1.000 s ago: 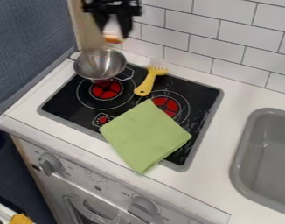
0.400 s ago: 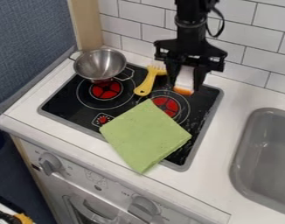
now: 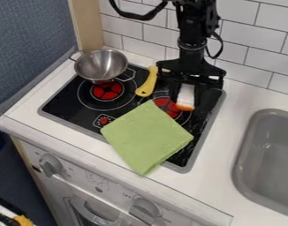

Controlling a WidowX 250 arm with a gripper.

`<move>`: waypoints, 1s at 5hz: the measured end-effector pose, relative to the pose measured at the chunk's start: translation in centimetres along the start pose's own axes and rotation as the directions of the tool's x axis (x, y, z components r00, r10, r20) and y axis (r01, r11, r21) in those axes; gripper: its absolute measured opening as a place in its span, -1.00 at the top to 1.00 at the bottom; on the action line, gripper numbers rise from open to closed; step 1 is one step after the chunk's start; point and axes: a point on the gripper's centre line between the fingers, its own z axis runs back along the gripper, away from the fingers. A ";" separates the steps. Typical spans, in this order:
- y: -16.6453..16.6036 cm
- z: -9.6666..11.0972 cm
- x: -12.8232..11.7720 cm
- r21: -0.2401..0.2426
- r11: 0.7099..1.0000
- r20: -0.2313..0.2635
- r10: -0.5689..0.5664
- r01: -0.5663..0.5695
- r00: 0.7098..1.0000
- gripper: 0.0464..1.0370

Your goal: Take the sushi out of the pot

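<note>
My gripper (image 3: 185, 100) hangs over the right rear part of the stovetop, beside the right burner. It is shut on the sushi (image 3: 186, 97), a white piece with an orange end pointing down; whether that end touches the stovetop, I cannot tell. The metal pot (image 3: 101, 65) stands at the stove's rear left, with no sushi visible inside, well to the left of the gripper.
A yellow brush-like utensil (image 3: 147, 82) lies between the pot and the gripper. A folded green cloth (image 3: 147, 137) covers the stovetop's front right. The tiled wall (image 3: 247, 57) rises behind, and a grey sink (image 3: 244, 176) is at the right.
From above the pot, my gripper has moved right across the stovetop with the sushi in it, and then lower. The pot, the utensil and the cloth have stayed in place.
</note>
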 end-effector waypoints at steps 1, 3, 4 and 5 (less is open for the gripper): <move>-0.1 -1.0 -0.3 -0.007 1.000 -0.036 -0.007 0.006 0.999 -0.09; -0.5 -0.9 -0.9 -0.024 0.999 -0.070 -0.045 0.043 0.997 -0.93; -0.9 3.0 0.0 -0.052 0.997 0.020 -0.058 0.059 0.998 -0.93; -1.0 7.1 0.1 -0.076 0.994 0.091 -0.076 0.083 0.993 -0.93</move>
